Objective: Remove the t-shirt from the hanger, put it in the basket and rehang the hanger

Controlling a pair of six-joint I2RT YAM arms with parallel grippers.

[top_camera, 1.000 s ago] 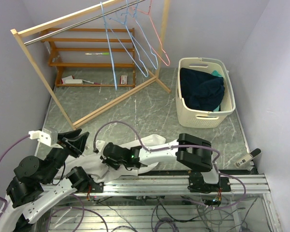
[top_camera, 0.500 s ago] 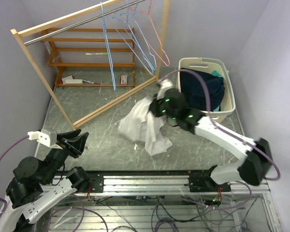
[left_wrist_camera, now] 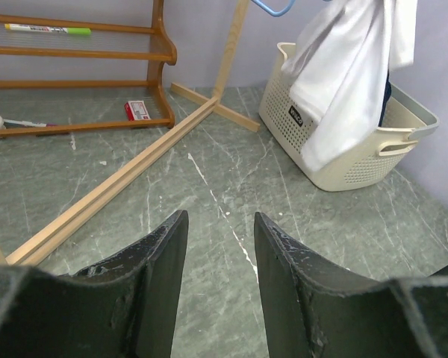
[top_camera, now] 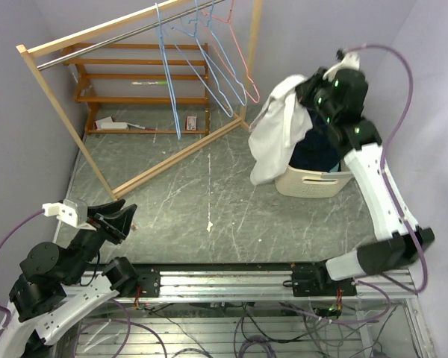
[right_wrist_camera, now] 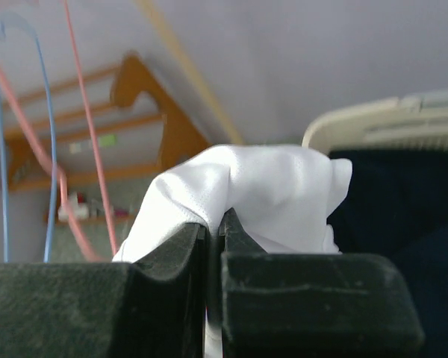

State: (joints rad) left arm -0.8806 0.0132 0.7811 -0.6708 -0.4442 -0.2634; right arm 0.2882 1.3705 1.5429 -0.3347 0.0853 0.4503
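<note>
The white t-shirt (top_camera: 275,134) hangs in the air over the left rim of the cream laundry basket (top_camera: 313,183), free of any hanger. My right gripper (top_camera: 314,86) is shut on its top fold, raised high at the back right. In the right wrist view, cloth (right_wrist_camera: 261,186) bulges above the closed jaws of that gripper (right_wrist_camera: 215,220). Bare blue and pink wire hangers (top_camera: 222,71) hang on the rack's rail. My left gripper (top_camera: 124,217) is held well above the floor at the near left, open and empty (left_wrist_camera: 220,224), with the shirt (left_wrist_camera: 343,89) far ahead of it.
The wooden clothes rack (top_camera: 97,41) stands across the back left, and its base beam (top_camera: 172,160) runs diagonally over the marble floor. Low shelves (top_camera: 134,101) behind it hold small items. Dark clothes (top_camera: 319,149) fill the basket. Walls close in on both sides.
My right arm swung up from the near floor to the back right, carrying the white t-shirt from the near edge of the floor to above the basket. The left arm stayed still.
</note>
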